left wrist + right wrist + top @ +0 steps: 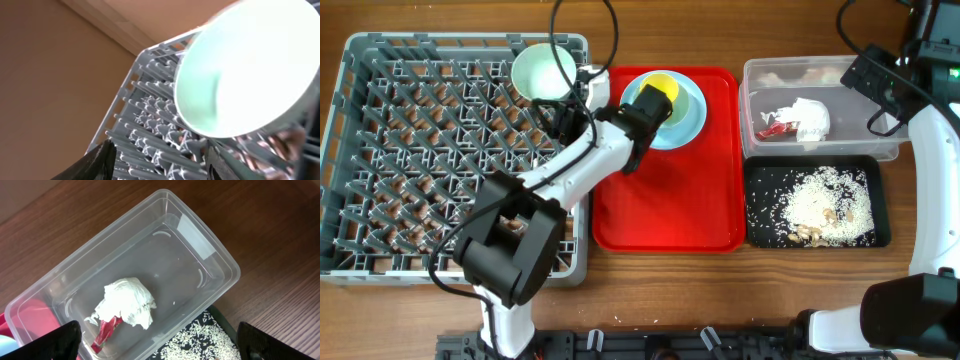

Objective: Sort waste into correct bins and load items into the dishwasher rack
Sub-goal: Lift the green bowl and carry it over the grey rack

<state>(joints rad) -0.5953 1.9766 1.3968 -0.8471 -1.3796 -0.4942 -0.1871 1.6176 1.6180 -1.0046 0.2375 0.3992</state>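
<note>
The grey dishwasher rack (420, 150) fills the left of the table. A mint-green bowl (543, 70) sits tilted in its far right corner. My left gripper (568, 112) is open and empty just beside the bowl, over the rack's right edge. In the left wrist view the bowl (245, 65) looms above the rack's pegs (145, 115), with the open fingers (160, 167) below. A yellow cup (658, 90) stands on a pale blue plate (688, 112). My right gripper (865, 80) hangs open and empty (157, 352) over the clear tub (760, 70). No spoon or fork is in view.
The plate rests on a flat red tray (660, 200). The tub (230, 275) holds a white napkin (127, 302) and red wrapper (105, 332). The black tray (760, 225) in front of it holds the rice scraps (825, 205). My left arm crosses the red tray's left edge.
</note>
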